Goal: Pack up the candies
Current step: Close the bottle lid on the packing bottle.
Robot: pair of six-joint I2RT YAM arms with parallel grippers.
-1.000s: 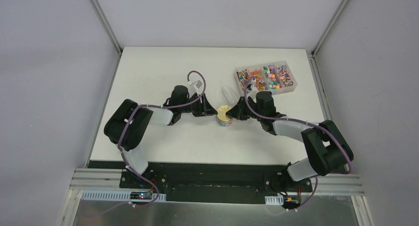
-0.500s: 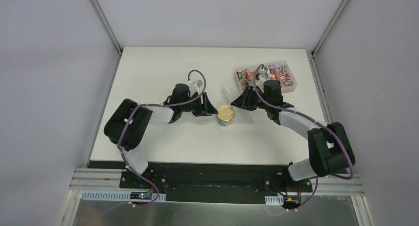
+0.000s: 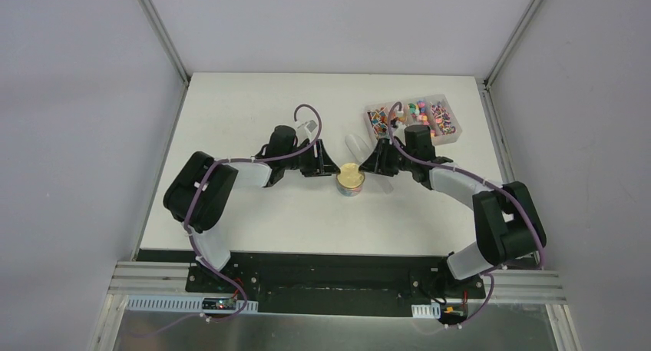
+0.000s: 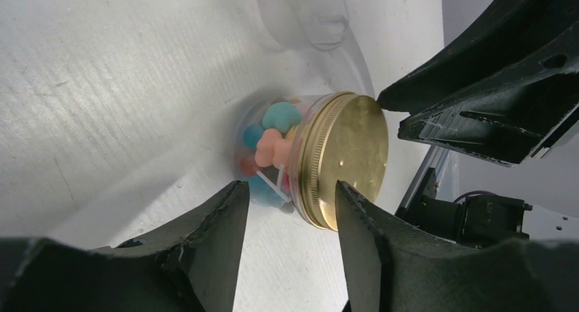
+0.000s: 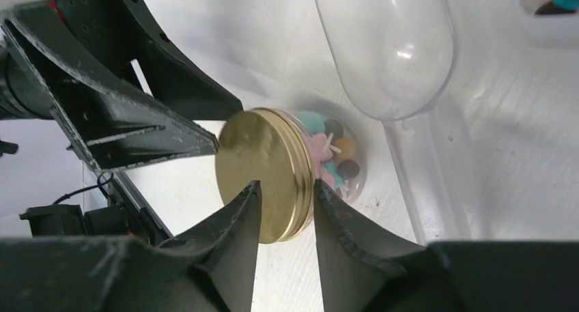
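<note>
Standing upright near the middle of the table [image 3: 246, 113], the small clear jar [image 3: 351, 185] carries a gold screw lid [image 3: 351, 176] and holds some of the candies [image 4: 272, 138]; blue, pink and orange pieces show through its wall. More candies fill the clear compartment tray [image 3: 459, 134] at the far right. The left gripper [image 4: 289, 187] sits just left of the jar, fingers about half open at the lid's rim. The right gripper [image 5: 285, 186] sits just right of it, fingers set to a narrow gap in line with the lid's rim; contact cannot be confirmed. The clear plastic scoop [image 5: 389, 52] lies just behind the jar.
</note>
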